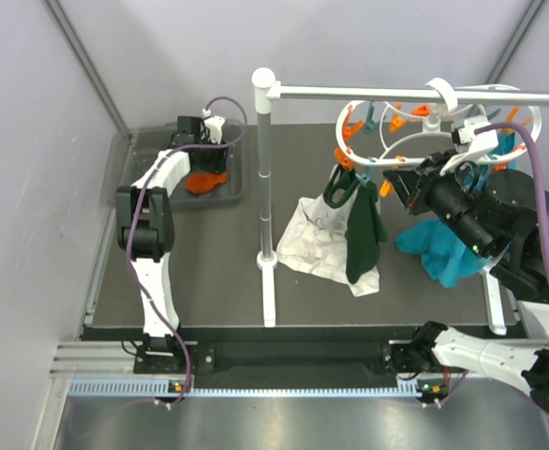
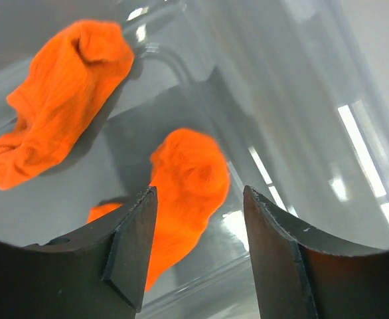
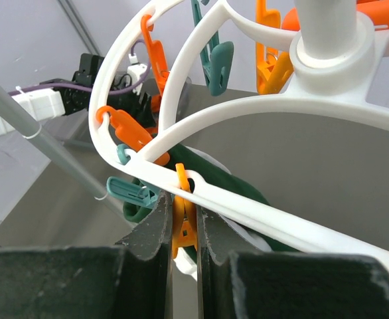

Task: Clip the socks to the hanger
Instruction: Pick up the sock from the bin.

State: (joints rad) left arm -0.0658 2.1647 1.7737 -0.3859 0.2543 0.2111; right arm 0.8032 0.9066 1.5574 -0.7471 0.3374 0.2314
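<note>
I am seeing two orange socks (image 1: 206, 180) lying in the grey tray (image 1: 117, 173) at the far left. They are soft and crumpled. One sock (image 2: 62, 100) is lying stretched out, and the other sock (image 2: 188, 183) is lying just beside it. The hanger (image 3: 247, 109) is hanging by its hook (image 1: 440, 94) from the white pole (image 1: 368, 93) on the right. It is white with two rings. Orange pegs (image 3: 125, 129) and teal pegs (image 3: 131, 191) are dangling from it. The socks are not clipped on it yet.

In the far-left tray (image 1: 134, 142) lie the socks (image 1: 206, 180); the hanger (image 3: 281, 106) hangs from the rail (image 1: 368, 93), right.
</note>
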